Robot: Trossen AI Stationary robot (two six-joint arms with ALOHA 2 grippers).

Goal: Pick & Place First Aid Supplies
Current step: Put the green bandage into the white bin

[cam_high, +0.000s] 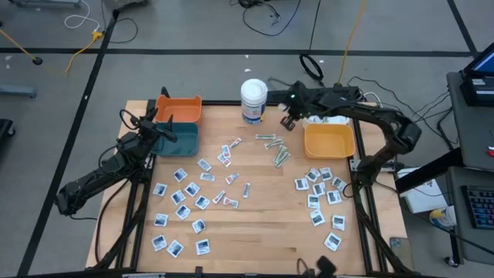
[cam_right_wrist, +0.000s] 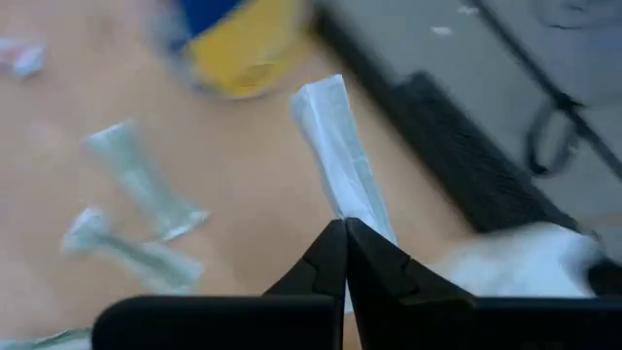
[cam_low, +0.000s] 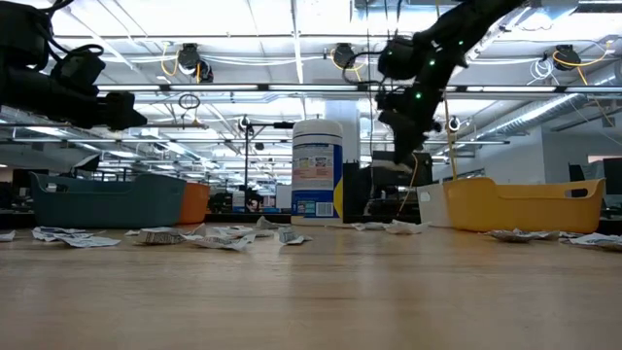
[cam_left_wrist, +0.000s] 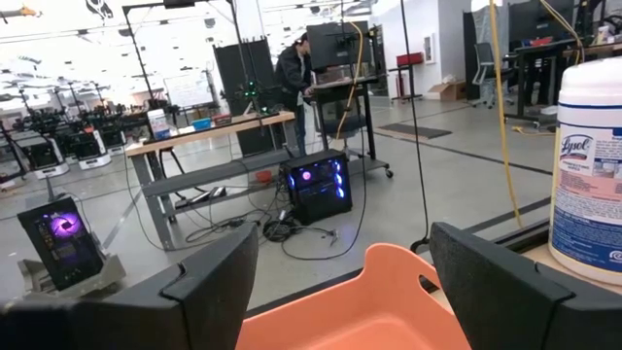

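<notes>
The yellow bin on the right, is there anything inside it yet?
From above, the yellow bin looks bare inside; no packets show. The right gripper, beside it, is shut on a wrapped strip. From table height its wall hides the floor.

2 dark, slender jointed arms, small green light on the right arm (cam_high: 293, 96), tapered black jaws.
</notes>
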